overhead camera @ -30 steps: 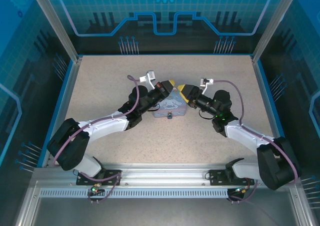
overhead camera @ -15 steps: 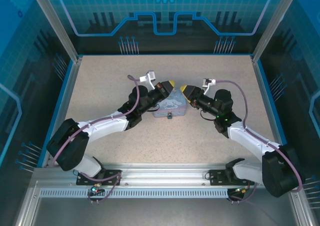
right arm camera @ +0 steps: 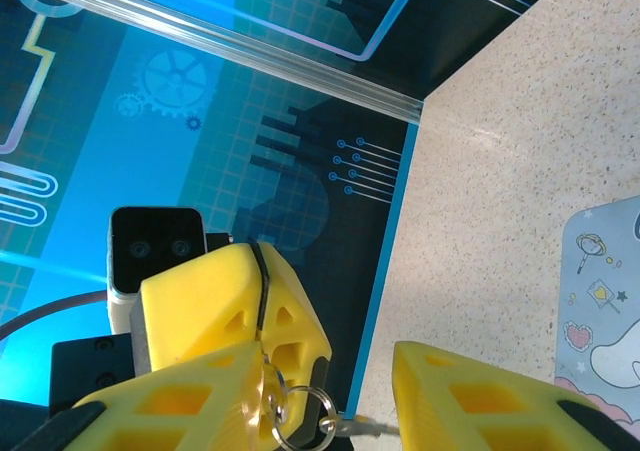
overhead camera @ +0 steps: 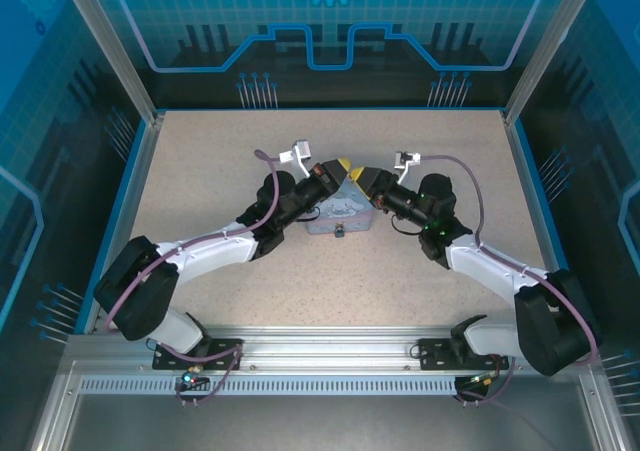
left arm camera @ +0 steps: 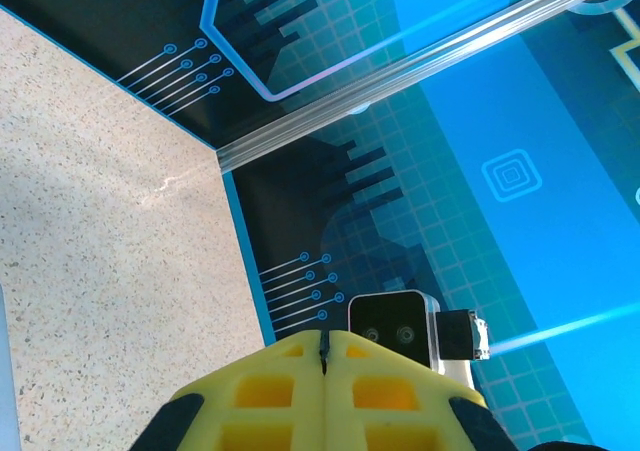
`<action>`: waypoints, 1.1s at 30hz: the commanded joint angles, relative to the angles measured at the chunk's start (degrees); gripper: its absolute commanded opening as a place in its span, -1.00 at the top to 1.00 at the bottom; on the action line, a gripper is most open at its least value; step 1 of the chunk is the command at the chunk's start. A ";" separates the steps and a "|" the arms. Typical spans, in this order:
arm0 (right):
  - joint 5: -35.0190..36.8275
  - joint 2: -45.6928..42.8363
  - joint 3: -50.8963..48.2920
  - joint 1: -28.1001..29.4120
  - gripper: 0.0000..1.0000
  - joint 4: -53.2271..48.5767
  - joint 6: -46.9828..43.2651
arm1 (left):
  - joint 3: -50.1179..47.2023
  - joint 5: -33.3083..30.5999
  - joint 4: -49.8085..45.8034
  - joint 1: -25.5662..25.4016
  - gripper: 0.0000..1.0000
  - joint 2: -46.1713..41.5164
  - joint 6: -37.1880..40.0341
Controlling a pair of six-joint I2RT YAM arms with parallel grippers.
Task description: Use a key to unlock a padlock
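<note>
My left gripper (overhead camera: 341, 165) is shut, its yellow fingers (left arm camera: 280, 371) pressed together with a thin dark edge in the seam. In the right wrist view a small ring (right arm camera: 305, 421) and the thin metal key (right arm camera: 365, 428) hang from those shut fingers, the key poking out to the right. My right gripper (overhead camera: 362, 179) is open, one finger on each side of the left gripper's tip and the ring. Both tips meet above the pale blue patterned box (overhead camera: 335, 214). The tiny dark padlock (overhead camera: 340, 233) sits at the box's near edge.
The box lies mid-table on the speckled beige top (overhead camera: 200, 161), with blue-edged walls (overhead camera: 140, 171) on the left, right and far sides. The box's corner (right arm camera: 605, 301) appears at the right of the right wrist view. The right wrist camera (left arm camera: 400, 326) faces the left gripper closely.
My right gripper has closed partway at the left gripper's tip. The left arm, the box and the padlock have stayed put.
</note>
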 commanded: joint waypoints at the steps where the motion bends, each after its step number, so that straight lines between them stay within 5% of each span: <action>1: 0.75 0.54 1.90 0.85 0.22 2.64 0.26 | 1.81 -1.03 2.51 -0.49 1.00 0.79 -0.09; 33: -0.69 2.78 -1.18 1.43 0.41 7.84 2.80 | 2.95 -3.18 3.12 -0.64 1.00 1.40 0.32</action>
